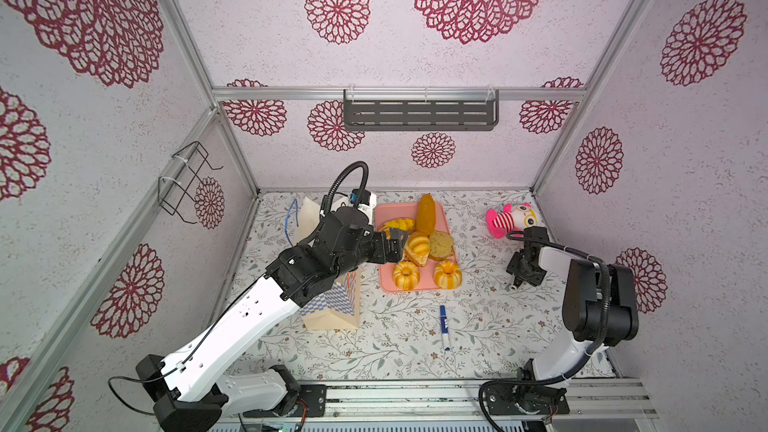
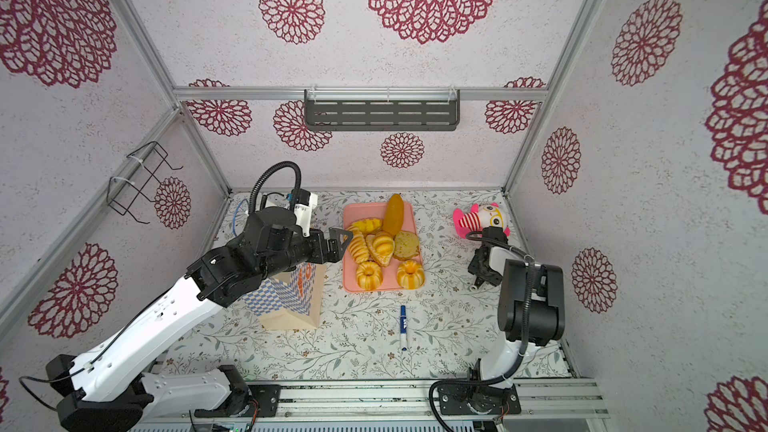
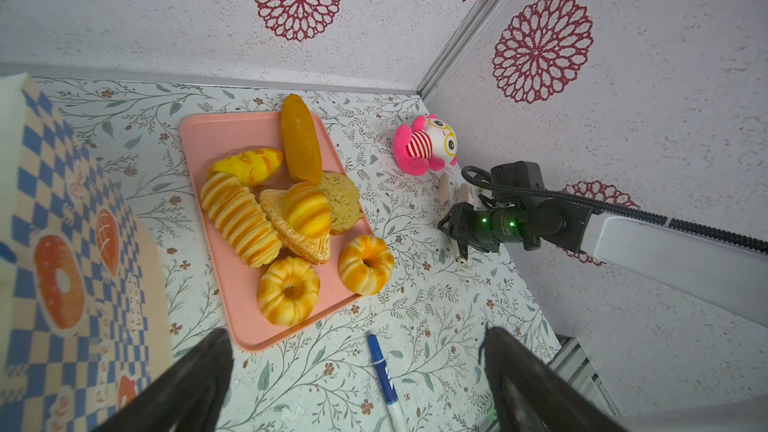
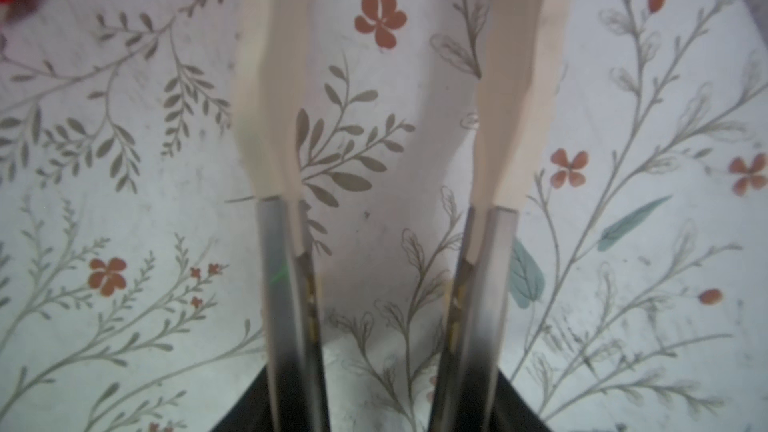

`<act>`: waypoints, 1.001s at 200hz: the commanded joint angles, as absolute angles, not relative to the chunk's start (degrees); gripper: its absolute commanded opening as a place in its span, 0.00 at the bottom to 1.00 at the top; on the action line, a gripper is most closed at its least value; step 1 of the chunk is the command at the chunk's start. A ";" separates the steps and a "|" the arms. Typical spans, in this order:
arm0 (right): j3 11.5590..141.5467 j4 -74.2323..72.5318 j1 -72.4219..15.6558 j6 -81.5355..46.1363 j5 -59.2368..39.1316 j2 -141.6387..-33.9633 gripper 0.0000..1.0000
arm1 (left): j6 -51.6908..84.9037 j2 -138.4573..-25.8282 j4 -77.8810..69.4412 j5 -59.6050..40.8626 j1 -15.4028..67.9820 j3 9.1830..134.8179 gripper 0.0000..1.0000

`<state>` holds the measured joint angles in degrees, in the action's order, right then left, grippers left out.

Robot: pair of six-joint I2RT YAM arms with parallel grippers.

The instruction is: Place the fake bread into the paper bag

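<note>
Bread [image 3: 241, 218], eight golden toy pieces by my count, lay heaped on a pink tray [image 3: 195, 139] at the back middle of the bench [image 1: 415, 351], none of it gripped. A bag [image 1: 330, 305], cream with blue-and-white checks, stood upright just beside the tray's left edge, near the left edge of the bench. Its mouth was hidden under the left arm in both top views, so its inside could not be checked. The left claw [image 1: 395, 249] hung over the tray's left edge, between bag and bread, its jaws spread wide and empty. The right claw [image 4: 399, 2] pointed down at bare bench near the right edge, well apart from the tray, its jaws partly apart with nothing between them. With all eight pieces seemingly on the tray, the task looked barely begun: every piece had yet to be picked up and dropped into the bag. A pink striped toy [image 1: 509, 220] sat near the back right corner, and a blue-and-white pen [image 1: 444, 328] lay toward the front middle. As for writing, the bag showed printed doughnut and loaf pictures with small marks too blurred to read, and the pen's label was also too small to read. No brand name could be made out.
</note>
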<state>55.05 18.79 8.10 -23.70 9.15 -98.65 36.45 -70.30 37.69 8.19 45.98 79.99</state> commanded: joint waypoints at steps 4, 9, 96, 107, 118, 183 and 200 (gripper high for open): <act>53.22 20.47 7.92 -24.61 9.17 -92.15 0.41 | 34.54 -69.29 39.13 10.55 46.01 82.06 0.97; 52.90 20.79 7.73 -24.61 8.97 -90.93 0.39 | 34.12 -69.36 39.51 10.88 46.05 82.68 0.97; 54.58 31.84 -1.73 -18.17 1.98 -68.36 0.28 | 29.77 -70.47 51.34 18.85 44.02 93.76 0.97; 55.55 33.50 -3.20 -17.21 -0.22 -67.03 0.28 | 29.15 -70.74 53.75 20.36 43.41 96.15 0.97; 56.67 35.33 -4.67 -16.40 -2.07 -66.30 0.28 | 28.42 -70.88 56.20 22.08 42.85 98.41 0.97; 66.93 45.68 -21.86 -13.86 -0.47 -71.02 0.28 | 26.17 -74.04 76.50 38.63 40.26 116.19 0.97; 69.78 48.05 -25.82 -13.97 1.63 -73.66 0.30 | 26.91 -73.46 81.04 40.80 37.78 118.03 0.97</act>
